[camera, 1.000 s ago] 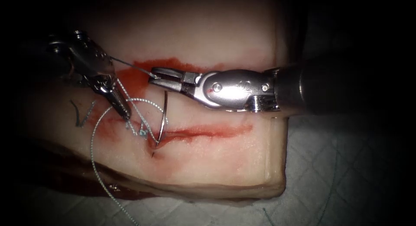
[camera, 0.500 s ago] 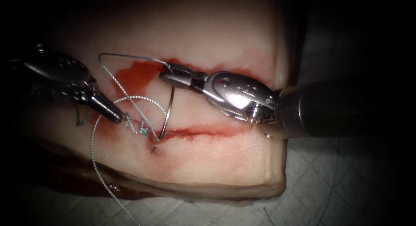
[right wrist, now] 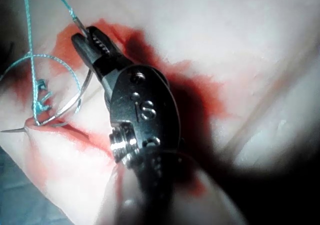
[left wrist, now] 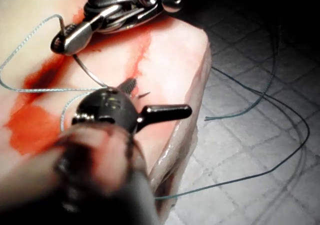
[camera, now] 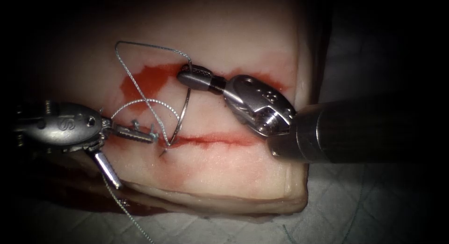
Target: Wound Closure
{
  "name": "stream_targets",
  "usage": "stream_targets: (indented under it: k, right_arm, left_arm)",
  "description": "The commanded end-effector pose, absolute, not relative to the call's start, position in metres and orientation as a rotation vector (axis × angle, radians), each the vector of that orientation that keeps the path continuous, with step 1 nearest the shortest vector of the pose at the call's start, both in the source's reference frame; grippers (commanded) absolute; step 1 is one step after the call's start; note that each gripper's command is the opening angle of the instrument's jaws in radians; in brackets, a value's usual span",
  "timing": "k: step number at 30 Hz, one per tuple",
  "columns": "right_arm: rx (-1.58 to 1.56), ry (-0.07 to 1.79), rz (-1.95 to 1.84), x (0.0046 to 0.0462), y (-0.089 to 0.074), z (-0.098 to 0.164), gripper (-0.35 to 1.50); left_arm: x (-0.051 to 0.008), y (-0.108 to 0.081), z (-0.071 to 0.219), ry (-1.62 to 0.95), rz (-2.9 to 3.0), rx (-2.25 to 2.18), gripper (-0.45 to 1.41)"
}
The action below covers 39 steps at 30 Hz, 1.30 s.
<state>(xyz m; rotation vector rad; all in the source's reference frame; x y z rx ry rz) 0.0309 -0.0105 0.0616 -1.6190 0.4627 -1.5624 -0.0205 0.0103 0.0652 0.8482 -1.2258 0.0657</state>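
My right tool [camera: 189, 75] is shut on the curved needle [camera: 183, 114] close to its tail, where the thread [camera: 135, 85] joins it. From there the needle arcs down into the tissue [camera: 224, 38] at the left end of the cut [camera: 215, 139], and its tip [camera: 162, 154] pokes out just below. The left tool [camera: 135, 161] is open and holds nothing; one jaw lies beside the knotted stitch [camera: 142, 128], the other points down. In the right wrist view the right tool [right wrist: 90, 40] grips the needle [right wrist: 75, 102]. The left wrist view has the left tool [left wrist: 160, 96] spread wide.
Red fluid [camera: 145, 80] stains the tissue above the cut. The thread loops up and left from the needle's tail, then down to the stitch, and a long strand trails over the tissue's front edge onto the quilted cloth [camera: 365, 197].
The left tool has dropped down and to the left and opened its jaws beside the stitch. The right tool has slid right and now grips the needle's tail; the thread loop has widened upward.
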Motion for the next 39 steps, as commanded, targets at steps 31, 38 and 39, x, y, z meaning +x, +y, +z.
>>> stream_targets:
  k: [31,38,39]
  right_arm:
    - [-1.406,0.782,-1.233,0.0320,-0.0119,0.0638,-0.35]
    - [-1.410,0.779,-1.226,0.0323,-0.0122,0.0635,-0.35]
    - [-1.409,0.773,-1.223,0.0323,-0.0122,0.0635,-0.35]
  left_arm:
    - [-0.0246,0.0087,0.0718,-1.237,0.400,0.447,0.51]
    - [-0.0246,0.0090,0.0732,-1.226,0.349,0.473,-0.45]
    - [-0.0246,0.0090,0.0732,-1.227,0.307,0.504,-0.45]
